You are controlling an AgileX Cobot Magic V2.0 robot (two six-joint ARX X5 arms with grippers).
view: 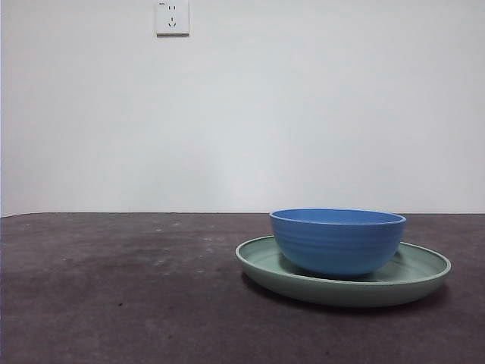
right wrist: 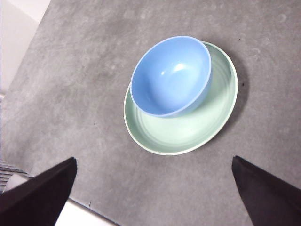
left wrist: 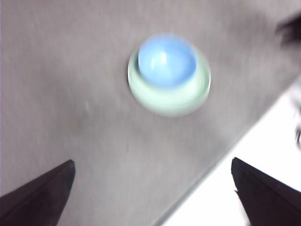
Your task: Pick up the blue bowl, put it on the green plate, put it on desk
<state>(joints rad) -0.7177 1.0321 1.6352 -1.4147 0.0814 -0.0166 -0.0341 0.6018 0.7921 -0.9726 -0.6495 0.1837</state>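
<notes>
The blue bowl [view: 338, 241] sat upright inside the green plate [view: 413, 282] on the desk [view: 114, 296], lower right of the front view. Left gripper [left wrist: 151, 193] and right gripper [right wrist: 153, 190] hovered wide open, empty.

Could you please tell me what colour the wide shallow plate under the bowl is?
Pale mint green: the glossy round plate shows best in the right wrist view.

I see even, soft light; the blue bowl [right wrist: 170, 77] shows faint glare. My left wrist view is motion-blurred; the others are sharp.
</notes>
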